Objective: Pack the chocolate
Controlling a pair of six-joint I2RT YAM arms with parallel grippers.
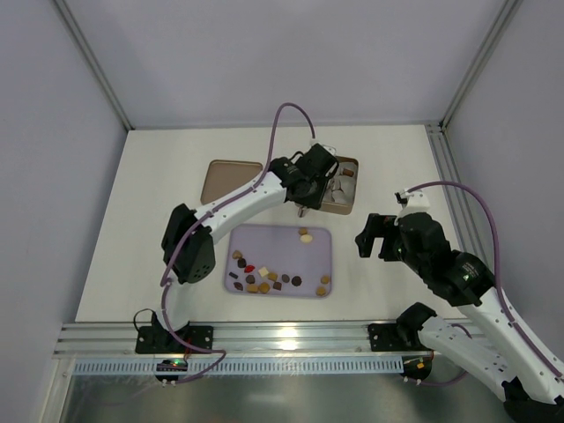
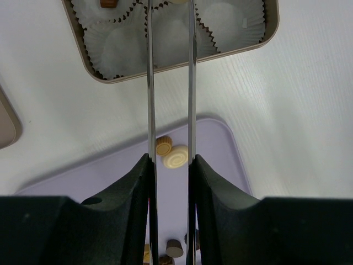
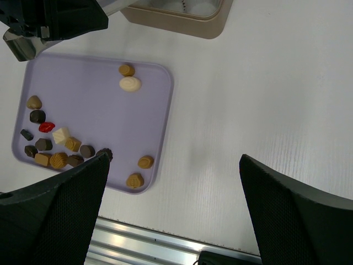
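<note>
Presumed light, brittle and slick, each chocolate (image 3: 128,84) needs a gentle side grip; right end effector (image 3: 174,160) is spread wide and empty, left end effector (image 2: 171,16) slightly open and empty.

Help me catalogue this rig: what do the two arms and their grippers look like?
Both the left arm and right arm have white links, black joints and a looping mauve cable. The left gripper is black with two long, thin metal fingers; the right gripper is black with broad, mesh-textured wedge fingers.
</note>
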